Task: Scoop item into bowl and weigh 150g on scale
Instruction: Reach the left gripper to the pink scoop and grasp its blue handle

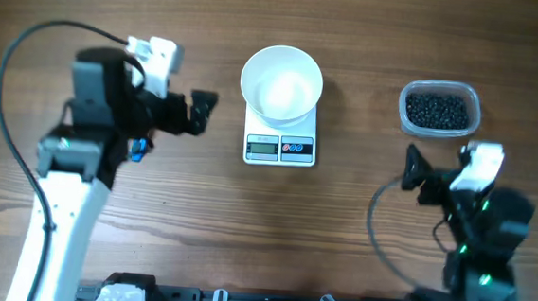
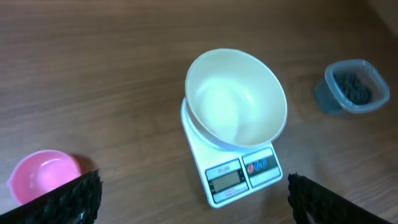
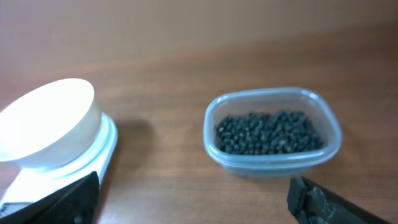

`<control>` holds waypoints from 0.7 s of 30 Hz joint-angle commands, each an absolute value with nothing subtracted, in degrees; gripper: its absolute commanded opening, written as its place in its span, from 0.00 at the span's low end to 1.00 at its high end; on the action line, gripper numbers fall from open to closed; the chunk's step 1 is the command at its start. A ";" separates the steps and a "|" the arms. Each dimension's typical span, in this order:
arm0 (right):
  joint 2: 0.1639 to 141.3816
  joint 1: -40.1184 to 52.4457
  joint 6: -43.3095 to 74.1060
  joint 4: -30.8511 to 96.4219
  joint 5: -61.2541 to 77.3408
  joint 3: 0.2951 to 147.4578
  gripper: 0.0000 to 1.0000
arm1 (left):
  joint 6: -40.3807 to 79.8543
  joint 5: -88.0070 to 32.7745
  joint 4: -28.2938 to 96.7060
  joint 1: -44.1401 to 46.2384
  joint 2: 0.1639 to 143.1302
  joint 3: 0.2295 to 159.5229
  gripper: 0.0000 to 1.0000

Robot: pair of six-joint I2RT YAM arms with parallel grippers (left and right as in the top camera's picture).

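Left gripper (image 1: 200,113): jaws spread wide, nothing between them. It is held above the table (image 1: 339,241), left of the scale, with its fingers pointing toward it. In its wrist view the 2 black fingertips (image 2: 78,196) sit at the lower corners, with bowl and scale farther off between them.

Right gripper (image 1: 413,175): jaws likewise spread wide, holding nothing. It is at the right side of the table, just in front of the tub, fingers pointing left. In its wrist view the 2 fingertips (image 3: 68,199) sit at the lower corners, with the tub beyond them.

Bowl (image 1: 281,83): round, white, glossy, deep. It stands upright on the scale's platform, mid-table toward the back, and its interior shows plain white.

Scale (image 1: 280,148): small, white, square. It has a grey display and 3 round buttons, 1 red and 2 blue, on the edge nearest the robot. The reading is too small to make out.

Item (image 1: 435,110): many tiny round black grains, all lying in the tub, covering its bottom.

Tub (image 1: 403,111): clear plastic, rounded-rectangular, open at the top. It stands on the table right of the scale, apart from it.

Pink cup (image 2: 40,176): round, open side up, seen clearly only in the left wrist view. It stands on the table just beside the left finger, well left of the scale
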State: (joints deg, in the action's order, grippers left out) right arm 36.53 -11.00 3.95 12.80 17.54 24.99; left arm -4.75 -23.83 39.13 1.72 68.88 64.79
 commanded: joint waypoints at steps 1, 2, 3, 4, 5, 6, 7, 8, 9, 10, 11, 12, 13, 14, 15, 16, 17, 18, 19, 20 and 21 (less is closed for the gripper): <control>47.94 -10.79 4.49 21.65 20.95 40.03 1.00 | -3.99 -31.48 42.06 -4.67 71.96 69.47 1.00; 52.25 -10.79 4.49 27.59 20.93 46.19 1.00 | -4.01 -31.51 42.04 -6.15 71.96 69.45 1.00; 55.77 -10.79 4.47 32.69 20.93 51.31 0.99 | -4.01 -31.46 41.76 -7.53 71.96 69.45 1.00; 59.11 -10.79 4.47 37.54 20.93 56.34 1.00 | -4.03 -31.46 41.87 -8.21 71.96 69.45 1.00; 61.67 -10.79 4.43 41.21 20.93 60.18 1.00 | -4.03 -31.42 41.91 -8.86 71.96 69.45 1.00; 64.18 -10.76 4.45 44.71 20.93 63.92 1.00 | -3.99 -31.46 41.98 -9.28 71.96 69.45 1.00; 66.50 -10.76 4.45 47.99 20.95 67.40 1.00 | -3.95 -31.59 42.17 -9.45 71.96 69.45 1.00; 69.34 -10.76 4.47 51.77 21.12 71.55 1.00 | -3.97 -31.75 42.85 -9.43 71.96 69.45 1.00; 71.55 -10.79 4.49 53.95 21.93 74.50 1.00 | -3.97 -31.75 43.83 -9.43 71.96 69.45 1.00; 72.99 -10.79 4.47 54.52 22.98 76.12 1.00 | -3.97 -31.75 44.01 -9.43 71.96 69.45 1.00; 74.02 -10.79 4.78 54.11 24.62 76.84 1.00 | -3.99 -31.70 43.99 -9.43 71.96 69.45 1.00; 74.52 -10.79 5.23 53.30 26.41 76.84 1.00 | -4.01 -31.55 43.90 -9.45 71.96 69.45 1.00; 75.26 -10.79 7.05 52.49 29.26 76.82 1.00 | -4.01 -29.63 43.51 -9.45 72.12 69.45 1.00; 75.92 -10.76 9.58 51.70 32.51 76.82 1.00 | -4.03 -27.07 43.13 -9.45 72.62 69.45 1.00; 76.51 -10.76 10.13 50.98 34.76 76.79 1.00 | -4.29 -24.23 42.87 -9.56 73.47 69.45 1.00; 76.86 -10.76 10.09 50.24 36.56 76.77 1.00 | -4.27 -22.44 42.63 -9.82 74.37 69.45 1.00; 77.36 -10.76 10.07 49.43 38.24 76.77 1.00 | -4.36 -20.78 42.19 -10.52 76.25 69.45 1.00; 77.82 -10.76 10.07 48.64 38.92 76.77 1.00 | -5.41 -20.71 42.04 -11.18 78.24 69.45 1.00; 78.19 -10.76 10.07 48.42 38.92 76.77 1.00 | -6.07 -20.69 42.04 -11.75 80.16 69.45 1.00; 78.59 -10.76 10.02 48.42 38.81 76.77 1.00 | -7.14 -20.69 42.02 -12.53 83.09 69.45 1.00; 78.94 -10.76 9.96 48.58 38.68 76.77 1.00 | -7.29 -20.40 41.85 -13.17 85.56 69.45 1.00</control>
State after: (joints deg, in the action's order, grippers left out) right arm 77.76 -11.00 8.82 48.69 34.57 75.55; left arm -5.02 -23.64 42.00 -11.05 78.50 68.95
